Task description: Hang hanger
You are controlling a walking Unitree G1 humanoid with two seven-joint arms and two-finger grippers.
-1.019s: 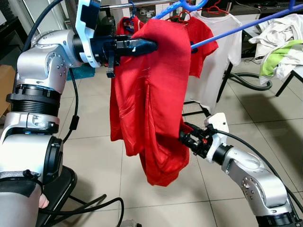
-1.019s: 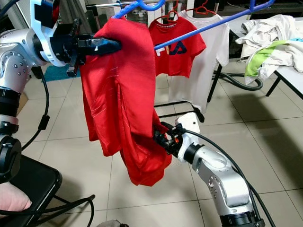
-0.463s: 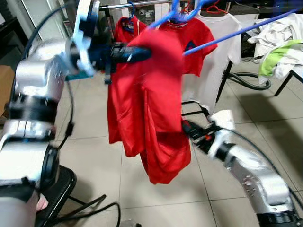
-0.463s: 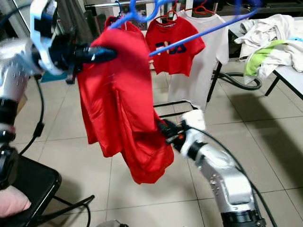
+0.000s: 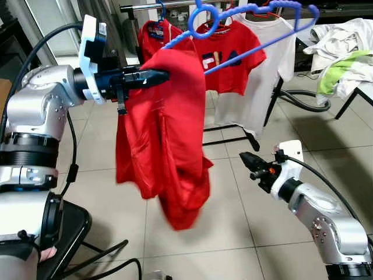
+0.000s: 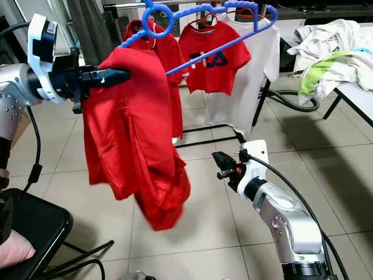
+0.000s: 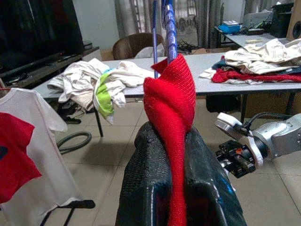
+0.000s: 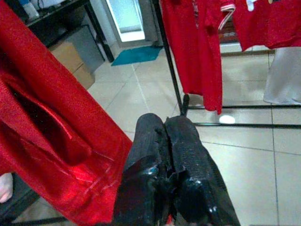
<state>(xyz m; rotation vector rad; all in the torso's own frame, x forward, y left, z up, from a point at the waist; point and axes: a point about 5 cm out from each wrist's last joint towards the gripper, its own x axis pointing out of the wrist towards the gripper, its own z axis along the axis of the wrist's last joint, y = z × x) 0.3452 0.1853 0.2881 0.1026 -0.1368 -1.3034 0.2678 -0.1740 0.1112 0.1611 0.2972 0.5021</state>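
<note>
A red shirt (image 5: 169,140) hangs on a long blue hanger (image 5: 250,26), whose hook (image 5: 205,16) points up near the clothes rail (image 5: 145,7). My left gripper (image 5: 158,74) is raised at shoulder height and shut on the shirt's shoulder, where the cloth wraps the hanger's arm. In the left wrist view the red cloth (image 7: 170,99) is pinched between the fingers (image 7: 141,174) and the blue hanger (image 7: 168,28) rises behind it. My right gripper (image 5: 247,160) is low, to the right of the shirt's hem and apart from it, shut with nothing in it (image 8: 164,141).
The rack (image 6: 192,125) behind holds red shirts (image 5: 230,52) and a white shirt (image 5: 274,70). A table (image 5: 364,87) with a heap of clothes (image 5: 344,52) stands at the right. A black chair (image 5: 70,227) and cables are at the lower left, and a grey hose (image 5: 303,102) lies on the tiled floor.
My right gripper has let go of the red shirt's lower part and drawn back to the right. The left arm has carried shirt and hanger leftward; the hem now hangs free.
</note>
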